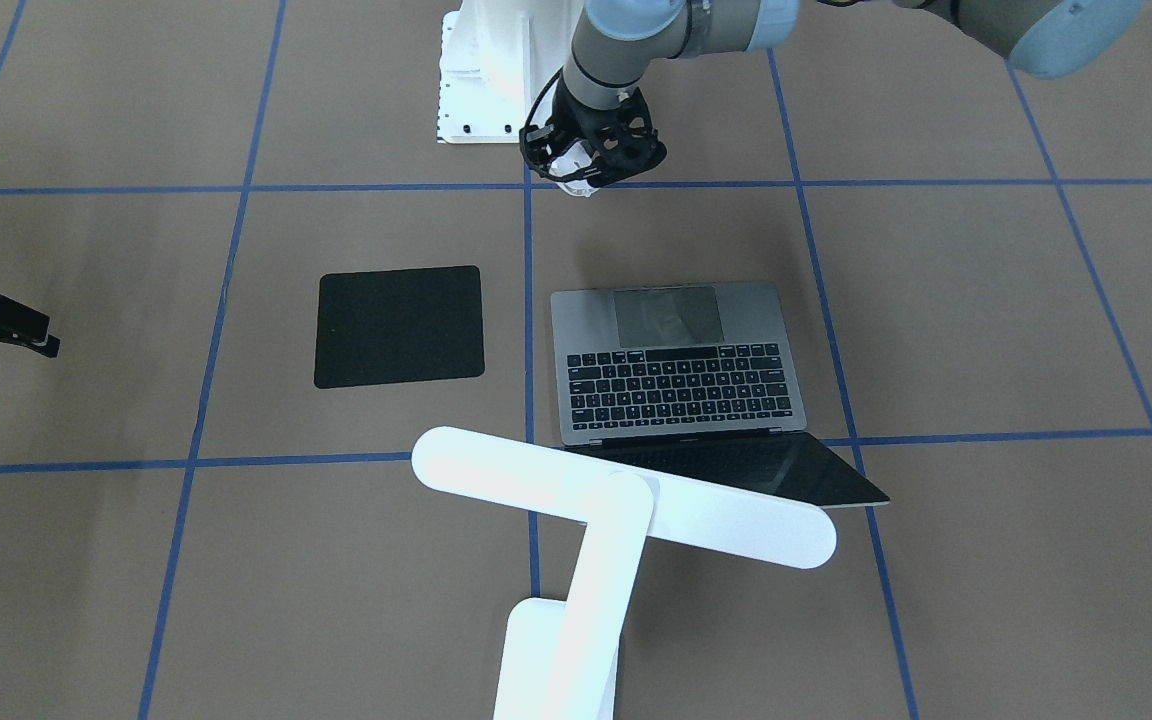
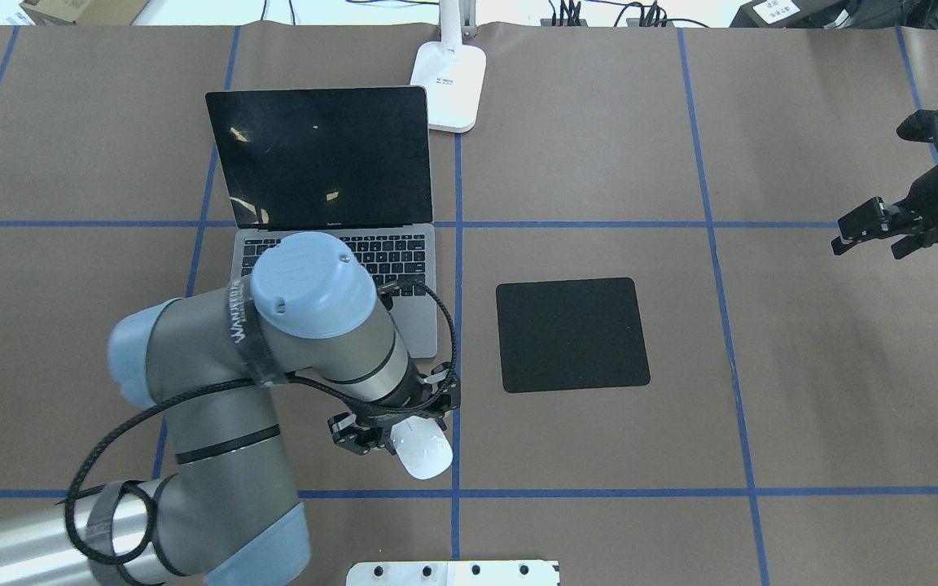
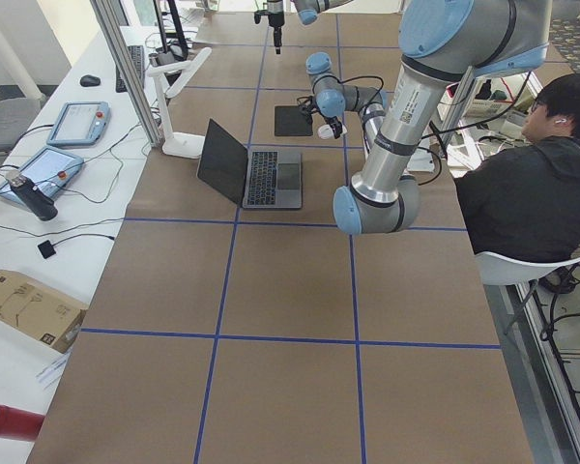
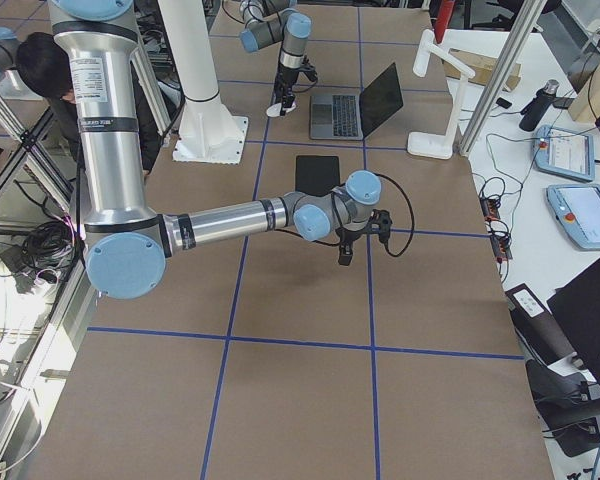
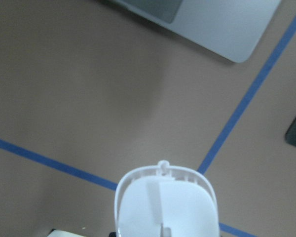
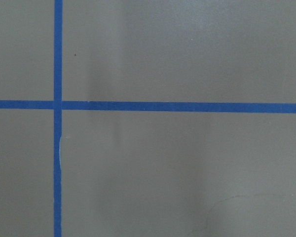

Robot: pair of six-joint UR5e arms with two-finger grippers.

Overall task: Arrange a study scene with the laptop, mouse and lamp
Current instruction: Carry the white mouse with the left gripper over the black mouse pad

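Left fingers (image 2: 348,434) clamped on the mouse (image 2: 427,456), well above the bench (image 2: 599,456), in front of the laptop (image 2: 416,325). Carry it level to the black pad (image 2: 572,334), then lower it flat. Right fingers (image 2: 860,220) spread, empty, well apart.

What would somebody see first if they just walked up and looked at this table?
The big grey left arm, whose fingers grip the white mouse just in front of the open laptop. Then the white lamp at the table's far side by the laptop's dark screen, and the black square pad lying bare beside the laptop.
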